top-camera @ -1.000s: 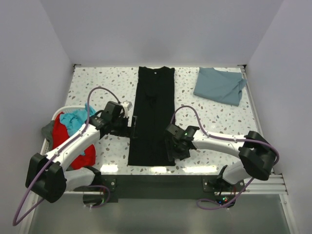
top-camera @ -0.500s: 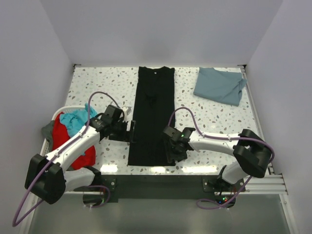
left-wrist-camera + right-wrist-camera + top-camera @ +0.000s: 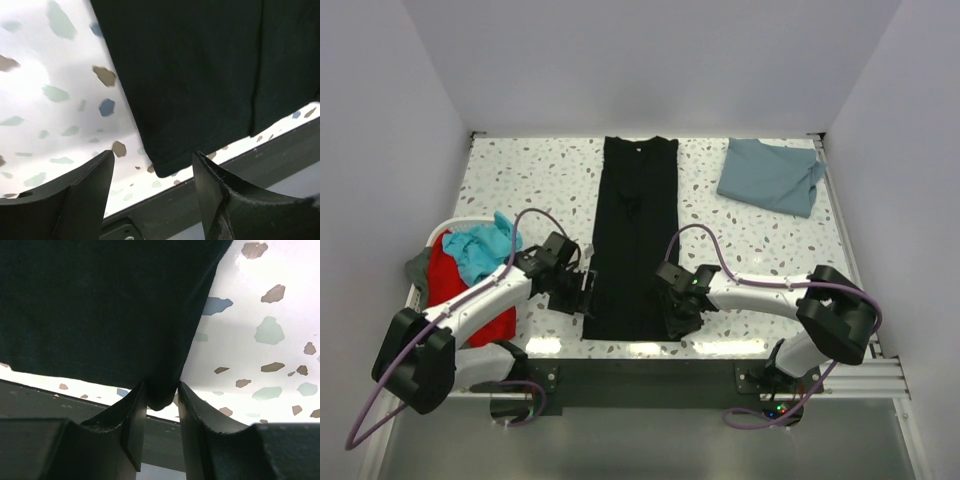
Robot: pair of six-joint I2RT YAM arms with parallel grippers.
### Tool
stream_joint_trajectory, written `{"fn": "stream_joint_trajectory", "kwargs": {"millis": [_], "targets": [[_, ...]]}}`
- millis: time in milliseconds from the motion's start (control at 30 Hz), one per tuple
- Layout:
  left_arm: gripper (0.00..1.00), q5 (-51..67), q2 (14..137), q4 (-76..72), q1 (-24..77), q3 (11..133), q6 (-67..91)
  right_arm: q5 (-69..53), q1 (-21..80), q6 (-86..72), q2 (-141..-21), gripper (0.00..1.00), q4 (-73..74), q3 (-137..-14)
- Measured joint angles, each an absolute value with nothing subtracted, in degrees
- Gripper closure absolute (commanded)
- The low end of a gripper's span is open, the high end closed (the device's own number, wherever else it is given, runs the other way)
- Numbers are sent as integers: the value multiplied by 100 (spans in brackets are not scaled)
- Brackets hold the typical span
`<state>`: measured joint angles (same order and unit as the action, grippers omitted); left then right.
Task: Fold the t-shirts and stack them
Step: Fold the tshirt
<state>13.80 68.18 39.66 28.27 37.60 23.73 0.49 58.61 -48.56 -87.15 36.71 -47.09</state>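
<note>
The black t-shirt (image 3: 635, 230) lies folded into a long narrow strip down the middle of the table, collar at the far end. My left gripper (image 3: 582, 295) is open at its near left corner, and in the left wrist view that corner (image 3: 162, 167) lies between the spread fingers (image 3: 85, 190), touching neither. At the near right corner my right gripper (image 3: 672, 318) is part open around the cloth. The right wrist view shows the corner of the black t-shirt (image 3: 100, 305) bunched between the two fingers (image 3: 132, 415). The slate-blue t-shirt (image 3: 770, 175) lies folded at the far right.
A white laundry basket (image 3: 455, 225) at the left edge holds red cloth (image 3: 460, 285) and teal cloth (image 3: 480, 248). The dark front rail (image 3: 640, 375) runs just beyond the shirt's near hem. White walls close in the terrazzo table (image 3: 530, 180) on three sides.
The left gripper slid toward the near edge along the strip's side to its near corner; the right gripper barely moved. The right jaws narrowed around the corner; the left jaws narrowed a little but stay apart.
</note>
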Motion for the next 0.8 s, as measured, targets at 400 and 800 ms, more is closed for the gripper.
{"fn": "stream_joint_trajectory", "kwargs": {"millis": [400, 800], "targets": [[43, 1588, 6665, 3981, 3398, 3201, 2974, -255, 5854, -4530, -8871, 81, 3581, -4731], [44, 1354, 6401, 3872, 3514, 2995, 3553, -292, 5857, -4313, -8890, 81, 3597, -4764]]}}
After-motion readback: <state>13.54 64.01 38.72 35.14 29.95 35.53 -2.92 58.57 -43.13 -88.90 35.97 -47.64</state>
